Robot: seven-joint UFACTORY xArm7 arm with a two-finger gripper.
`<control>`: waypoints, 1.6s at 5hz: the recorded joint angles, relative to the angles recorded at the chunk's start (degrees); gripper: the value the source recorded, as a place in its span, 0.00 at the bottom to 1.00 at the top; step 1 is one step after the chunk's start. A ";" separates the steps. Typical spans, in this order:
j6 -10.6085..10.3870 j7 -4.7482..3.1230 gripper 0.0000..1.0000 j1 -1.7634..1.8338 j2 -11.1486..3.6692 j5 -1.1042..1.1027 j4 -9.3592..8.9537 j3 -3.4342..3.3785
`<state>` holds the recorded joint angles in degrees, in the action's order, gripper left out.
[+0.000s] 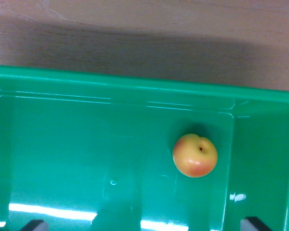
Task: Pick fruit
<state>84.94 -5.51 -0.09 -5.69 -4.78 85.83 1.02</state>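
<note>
Fruit: I've got one peach (195,155) in sight, yellow-orange with a red blush, stem dimple facing up at me. It's lying on the floor of a green bin (135,89), close to the bin's corner on the wrist view's right.

Jaws: I only see two dark fingertips (36,224) poking in at the bottom edge, one on each side and well apart, so I'd call the gripper (145,225) wide open with nothing in it.

Peach vs jaws: it sits ahead of the tips and off toward the fingertip on the wrist view's right, not between them, no contact.

Surroundings: wooden table (135,29) past the bin's far rim, a shadow across it.

Progress: my read is nothing's picked yet. The peach is untouched in the bin.

Left to do: line up over it, drop down, close, lift out.
</note>
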 joint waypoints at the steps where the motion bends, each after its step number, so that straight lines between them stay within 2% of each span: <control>1: -2.29 -0.01 0.00 -0.29 -0.92 -0.10 -1.39 0.31; 2: -2.29 -0.01 0.00 -0.29 -0.92 -0.10 -1.39 0.31; 3: -4.76 -0.02 0.00 -0.61 -1.92 -0.20 -2.90 0.64; 4: -4.76 -0.02 0.00 -0.61 -1.92 -0.20 -2.90 0.64; 5: -7.28 -0.03 0.00 -0.93 -2.94 -0.31 -4.43 0.98; 6: -7.28 -0.03 0.00 -0.93 -2.94 -0.31 -4.43 0.98; 7: -9.79 -0.04 0.00 -1.25 -3.95 -0.42 -5.97 1.32; 8: -9.79 -0.04 0.00 -1.25 -3.95 -0.42 -5.97 1.32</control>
<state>75.15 -5.55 -1.35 -9.65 -5.19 79.86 2.34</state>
